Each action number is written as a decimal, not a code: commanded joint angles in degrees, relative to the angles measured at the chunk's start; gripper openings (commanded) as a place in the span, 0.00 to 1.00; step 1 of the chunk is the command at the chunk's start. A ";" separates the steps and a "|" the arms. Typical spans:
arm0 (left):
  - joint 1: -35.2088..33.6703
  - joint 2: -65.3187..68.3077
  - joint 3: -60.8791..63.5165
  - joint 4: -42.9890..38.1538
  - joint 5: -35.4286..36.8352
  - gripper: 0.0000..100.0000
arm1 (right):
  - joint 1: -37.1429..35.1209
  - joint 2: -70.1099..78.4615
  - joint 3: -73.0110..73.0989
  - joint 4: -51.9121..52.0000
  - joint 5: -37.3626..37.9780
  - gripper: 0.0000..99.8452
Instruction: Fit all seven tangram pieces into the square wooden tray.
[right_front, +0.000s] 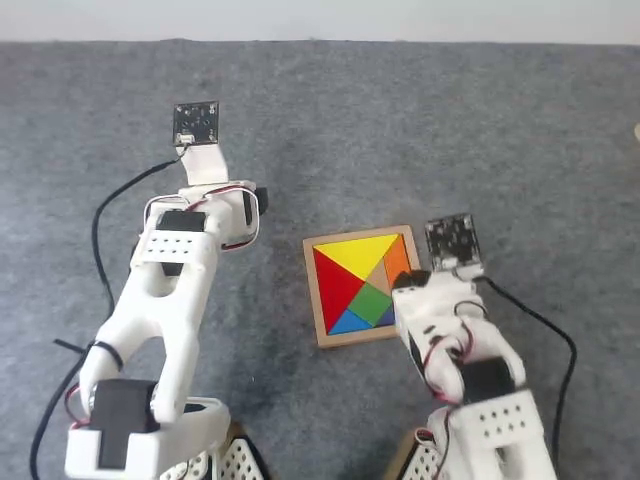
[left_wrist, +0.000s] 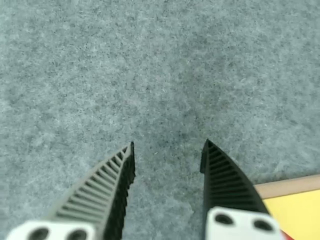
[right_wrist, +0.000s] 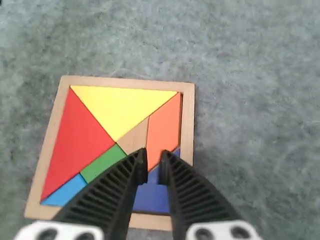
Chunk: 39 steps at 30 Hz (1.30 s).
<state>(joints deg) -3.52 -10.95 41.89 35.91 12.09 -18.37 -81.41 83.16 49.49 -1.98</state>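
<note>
Tray (right_wrist: 187, 120) lies flat on grey carpet (right_wrist: 260, 75), between the two arms. It looks full or nearly so. Yellow triangle (right_wrist: 122, 107), red triangle (right_wrist: 75, 135), orange piece (right_wrist: 165, 127), green square (right_wrist: 102, 162), light blue piece (right_wrist: 62, 192) and dark blue piece (right_wrist: 150, 197) all sit flush. Tan triangle (right_wrist: 136, 139) in the middle: I cannot tell whether it is a seventh piece or bare tray floor.

Handling, my guess: the pieces are thin, stiff, light wood with slick painted faces. Seated ones offer no edge to pinch. I would nudge those from above with a fingertip, and take a loose one across two opposite edges. The tray is light too and may slide on the carpet if pushed sideways.

Right gripper (right_wrist: 153, 152) hangs just above the tray, over the seam where the orange piece meets the dark blue piece. The tan triangle is just beside its tips. Jaws nearly together, a thin slit between, nothing held.

Left gripper (left_wrist: 167, 145) is over carpet, jaws spread wide and empty. A tray corner lies just beside one finger, not touching.
</note>
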 joint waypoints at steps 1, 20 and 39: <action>0.62 -3.87 0.66 -1.32 -0.44 0.21 | 0.57 -8.13 1.76 3.03 1.93 0.04; 2.73 -40.18 31.60 -13.10 -11.60 0.21 | 12.88 -22.46 13.27 6.29 7.65 0.04; 2.20 -65.41 54.90 -11.60 -20.57 0.21 | 12.97 -21.85 13.27 6.46 7.74 0.04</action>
<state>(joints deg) -0.97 -70.20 96.92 23.34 -4.97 -5.71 -103.03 95.47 55.30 5.23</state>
